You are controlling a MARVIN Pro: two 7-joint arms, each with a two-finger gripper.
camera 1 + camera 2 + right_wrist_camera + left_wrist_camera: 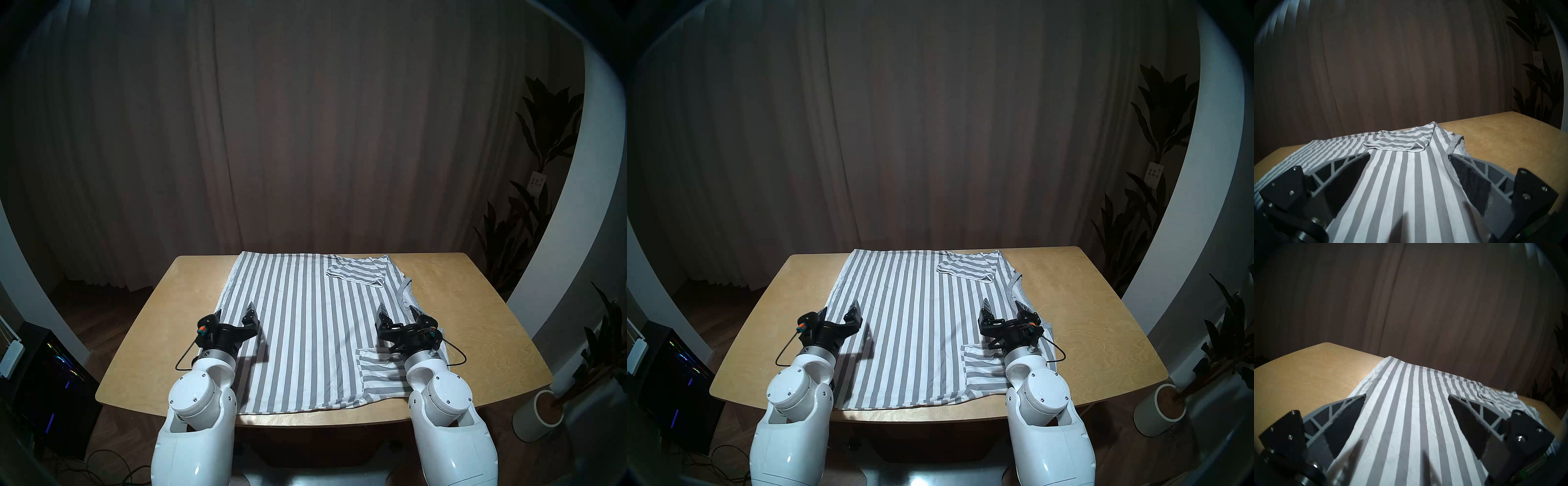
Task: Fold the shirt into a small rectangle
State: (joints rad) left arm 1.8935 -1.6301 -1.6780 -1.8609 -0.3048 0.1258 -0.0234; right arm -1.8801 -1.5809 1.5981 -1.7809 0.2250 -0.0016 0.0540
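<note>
- The striped t-shirt (305, 325) lies flat on the wooden table (475, 325), spread sideways: its hem is toward my left, its grey neckband (405, 298) toward my right.
- The far sleeve (358, 273) is folded inward and rests on top of the shirt body near the table's far edge.
- The near sleeve is folded inward too, near the table's front edge, partly hidden behind my right wrist.
- My left gripper (234, 310) hangs above the hem side of the shirt, pointing forward. Its fingers stand wide apart and hold nothing.
- In the left wrist view, both fingers (1350, 414) frame bare striped cloth; the left one sits over the hem edge beside uncovered table (1305, 372).
- My right gripper (397, 309) hangs above the neck side of the shirt, pointing forward. Its fingers stand wide apart and hold nothing.
- In the right wrist view, the right finger (1473, 176) sits over the neckband (1452, 151); the folded sleeve (1401, 140) lies ahead of the gap.
- Both grippers cast shadows on the cloth below them, apart from it.
- A brown curtain (305, 135) hangs behind the table; potted plants (529, 190) stand at my right.
</note>
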